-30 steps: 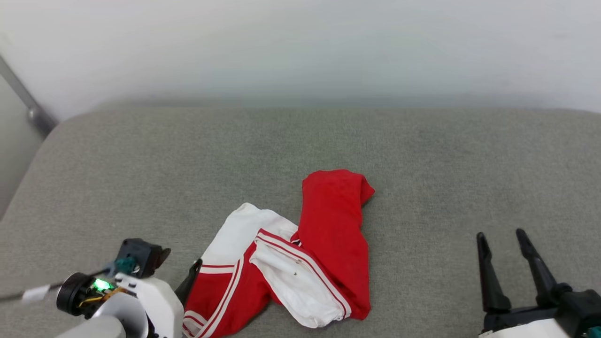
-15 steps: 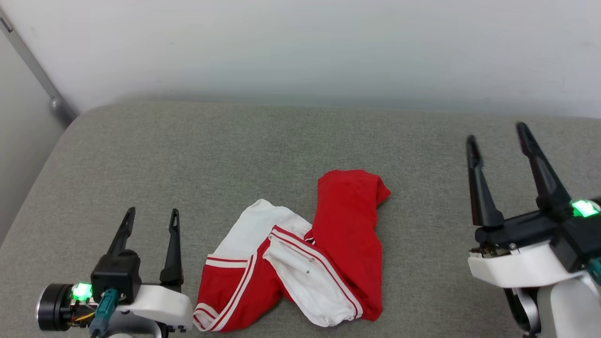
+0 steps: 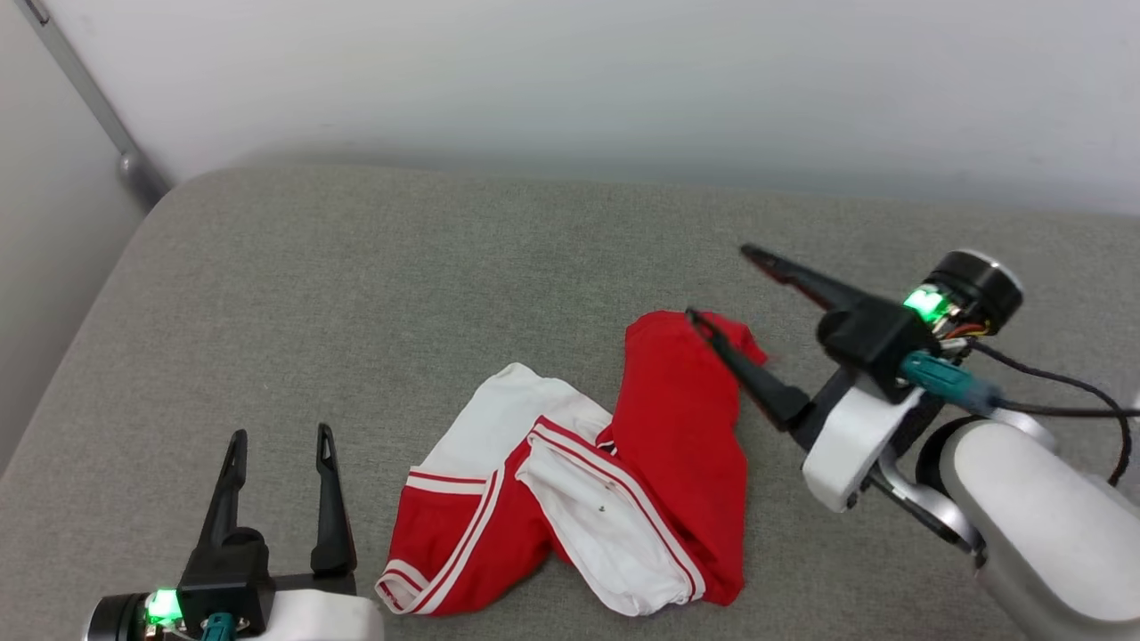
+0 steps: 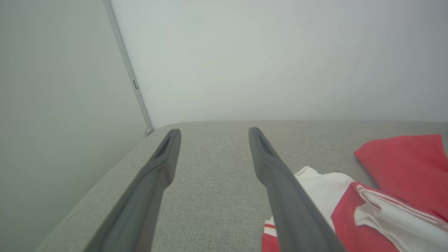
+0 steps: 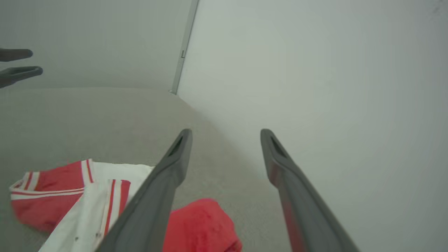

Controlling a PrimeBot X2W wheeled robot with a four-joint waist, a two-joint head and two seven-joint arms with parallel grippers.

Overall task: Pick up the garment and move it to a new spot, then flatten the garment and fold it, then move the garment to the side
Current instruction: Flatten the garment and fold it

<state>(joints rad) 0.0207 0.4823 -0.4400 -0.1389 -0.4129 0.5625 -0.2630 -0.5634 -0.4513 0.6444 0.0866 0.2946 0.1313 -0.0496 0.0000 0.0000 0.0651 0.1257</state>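
Note:
The garment [image 3: 677, 427] lies crumpled on the grey cushion [image 3: 356, 294], red body folded over itself with white striped sleeves in front. My right gripper [image 3: 717, 281] reaches in from the right, open, its fingers pointing left. Its lower finger hovers over the garment's far red corner. My left gripper [image 3: 280, 434] stands open at the lower left, empty, a short way left of the garment. In the left wrist view the garment [image 4: 402, 157] lies right of the open gripper [image 4: 214, 130]. In the right wrist view the garment [image 5: 199, 224] sits below the open gripper [image 5: 225, 131].
A pale wall [image 3: 570, 80] rises right behind the cushion's far edge. A grey metal pole [image 3: 89, 98] slants down at the upper left corner. The cushion's left edge [image 3: 71, 338] drops off beside my left gripper. The left gripper's fingertips [image 5: 21, 71] show at the right wrist view's upper left.
The head camera has shifted. My right gripper rose and swung from pointing forward at the right to pointing left at the garment's far corner. The left gripper turned upright beside the garment.

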